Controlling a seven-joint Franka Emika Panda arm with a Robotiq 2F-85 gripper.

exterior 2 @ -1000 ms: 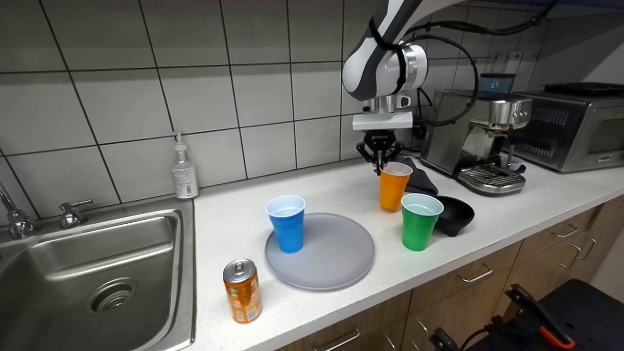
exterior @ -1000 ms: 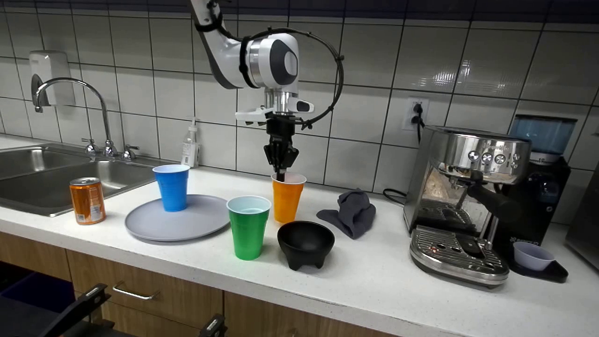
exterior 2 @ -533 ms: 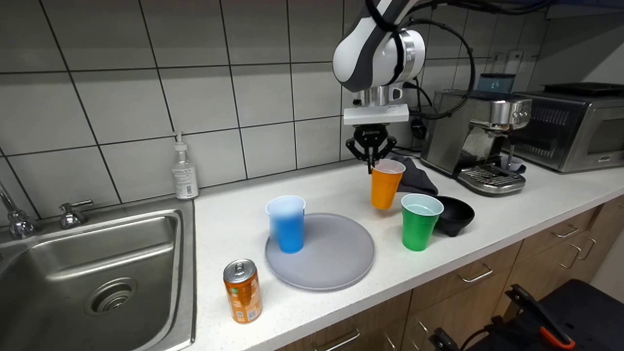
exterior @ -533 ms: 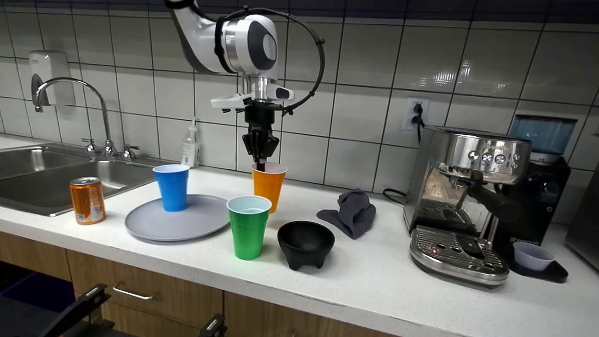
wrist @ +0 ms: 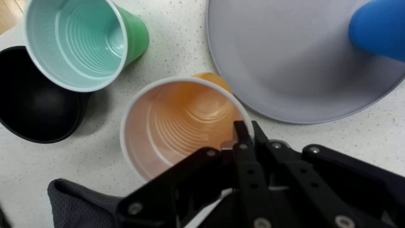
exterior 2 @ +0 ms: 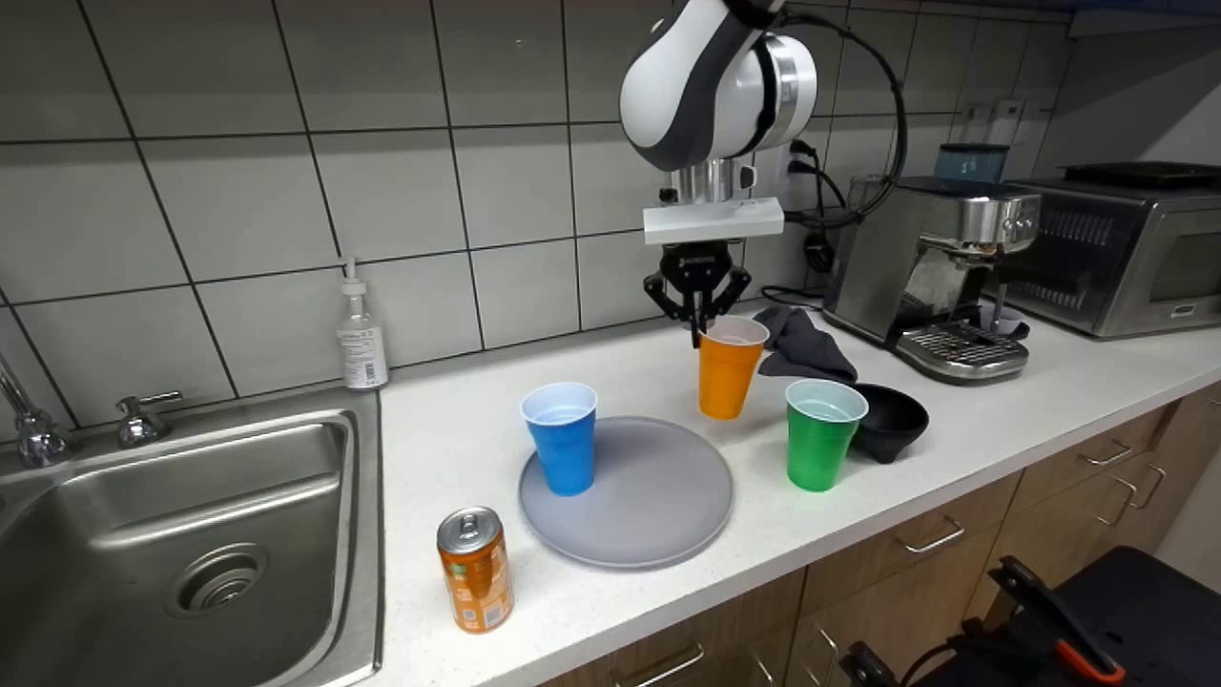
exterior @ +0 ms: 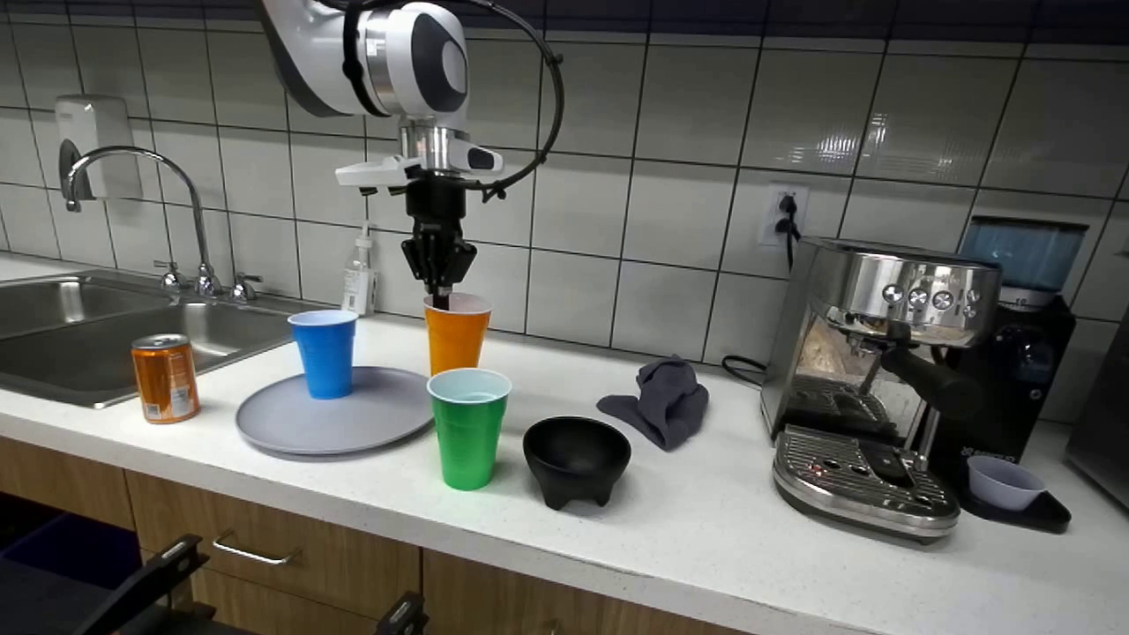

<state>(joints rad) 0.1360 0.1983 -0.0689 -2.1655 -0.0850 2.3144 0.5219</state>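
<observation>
My gripper (wrist: 249, 128) is shut on the near wall of an orange cup (exterior: 457, 339), one finger inside the rim and one outside. The cup (exterior 2: 730, 382) hangs upright with a slight tilt; whether its base clears the counter I cannot tell. In an exterior view its lower part is hidden behind a green cup (exterior: 469, 432). A blue cup (exterior 2: 563, 444) stands on the left part of a grey plate (exterior 2: 658, 496). In the wrist view the plate (wrist: 284, 79) lies just beyond the held cup, with the green cup (wrist: 136, 38) to the upper left.
A black footed bowl (exterior: 578, 463) sits beside the green cup, and a dark cloth (exterior: 666, 406) lies behind it. An orange can (exterior 2: 477, 572) stands between plate and sink (exterior 2: 362, 534). A soap bottle (exterior 2: 361, 334) is at the wall, a coffee machine (exterior: 864, 388) at the right.
The gripper has carried the orange cup left along the wall, from near the cloth toward the plate, keeping its hold on the rim. The other objects have stayed in place.
</observation>
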